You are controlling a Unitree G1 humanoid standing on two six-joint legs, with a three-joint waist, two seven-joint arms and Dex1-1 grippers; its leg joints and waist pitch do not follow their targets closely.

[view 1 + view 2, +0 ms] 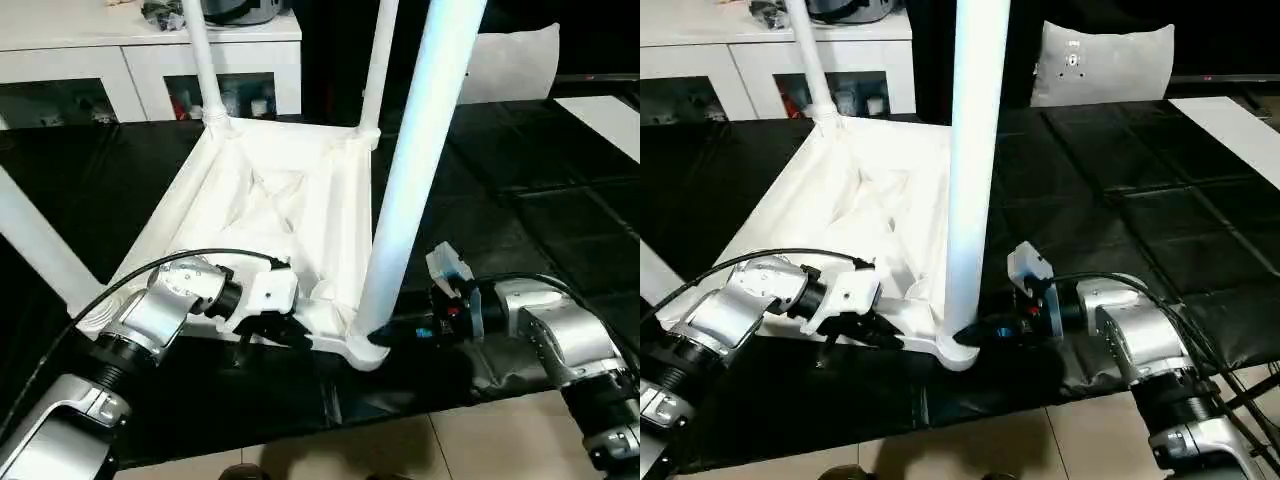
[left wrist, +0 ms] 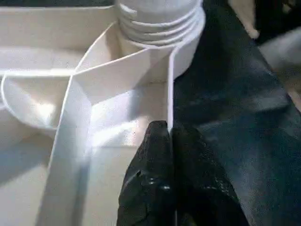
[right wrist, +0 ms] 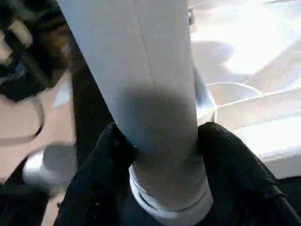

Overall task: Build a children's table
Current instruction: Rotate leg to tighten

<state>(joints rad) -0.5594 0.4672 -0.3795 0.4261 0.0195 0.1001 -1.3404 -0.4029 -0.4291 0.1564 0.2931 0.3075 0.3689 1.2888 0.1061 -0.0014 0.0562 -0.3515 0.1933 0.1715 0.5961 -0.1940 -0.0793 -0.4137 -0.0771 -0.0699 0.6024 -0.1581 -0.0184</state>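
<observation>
The children's table [image 1: 290, 215] is seen upside down on a black mat [image 1: 520, 180], its ribbed underside facing up and its legs standing up from the corner sockets. The near right leg [image 1: 415, 160] rises out of the near right socket, close to the mat's near edge. A far left leg [image 1: 203, 55] and a far right leg [image 1: 378, 60] stand at the far corners, and another leg [image 1: 35, 245] is seen at the left.

The right gripper [image 3: 160, 179] is placed at the base of the near right leg, just above the socket; its jaws are closed around the leg, one black finger on each side. The left gripper [image 2: 169, 141] is set on the near rim of the tabletop, left of that socket; its jaws are pinched shut on the thin upright wall of the rim, one finger inside and one outside.

A white cabinet [image 1: 150, 60] with glass doors is seen beyond the mat at the far left. A white cushion-like object [image 1: 1105, 60] lies at the far right. Pale floor tiles [image 1: 400, 450] are seen at the near edge.
</observation>
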